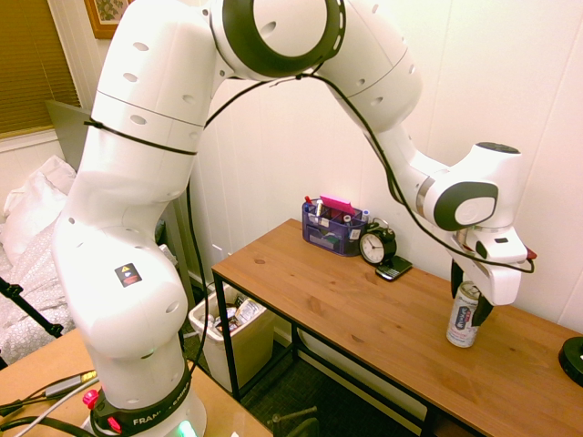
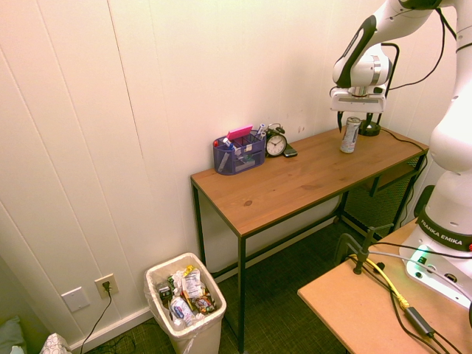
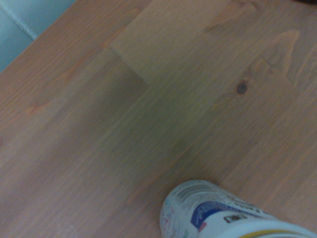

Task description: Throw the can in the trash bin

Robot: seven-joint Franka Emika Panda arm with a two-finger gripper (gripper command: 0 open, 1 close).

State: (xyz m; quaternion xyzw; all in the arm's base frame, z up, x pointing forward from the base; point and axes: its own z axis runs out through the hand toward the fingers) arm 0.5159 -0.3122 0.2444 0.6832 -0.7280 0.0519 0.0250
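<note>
Straddling the upright can [image 1: 463, 317]

Has pale, vert.-grooved wall panels [image 2: 162, 162] w/ wall outlet [image 2: 107, 286], blank wall plate [image 2: 75, 299] & white baseboard [image 2: 122, 326]. Includes wood-top desk [image 2: 295, 184] w/ blk metal frame, set along wall over dk carpet [image 2: 295, 273]. Shows lowered yellow-brn window blinds [image 1: 35, 73], wood-framed pic. [image 1: 107, 13] nearby. Looks warmly lit.

Slim silver-white can [image 1: 463, 317] upright on desk; off-white bin [image 2: 198, 341], trash-filled, on floor.
</note>
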